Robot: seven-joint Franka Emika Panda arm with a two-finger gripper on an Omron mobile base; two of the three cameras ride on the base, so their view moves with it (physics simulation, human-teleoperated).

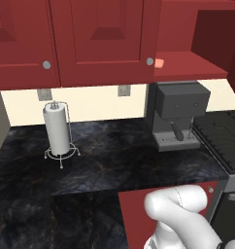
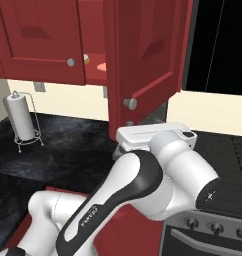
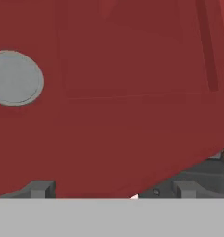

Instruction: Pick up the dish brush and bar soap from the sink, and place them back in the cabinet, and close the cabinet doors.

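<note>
Fingers (image 3: pixel 40 189) spread wide, gripping nothing, close against the cabinet door (image 3: pixel 123 106) beside its knob (image 3: pixel 14 78). Rigid, hinged, probably swings easily; best pushed on the flat panel.

A dark marble counter (image 1: pixel 105 160) carries a paper towel holder (image 1: pixel 58 133) at nine o'clock and a grey coffee machine (image 1: pixel 177 116) at three o'clock. Above, at one o'clock, a salmon-orange soap (image 1: pixel 159 63) rests on the red cabinet shelf (image 1: pixel 187 65).
</note>
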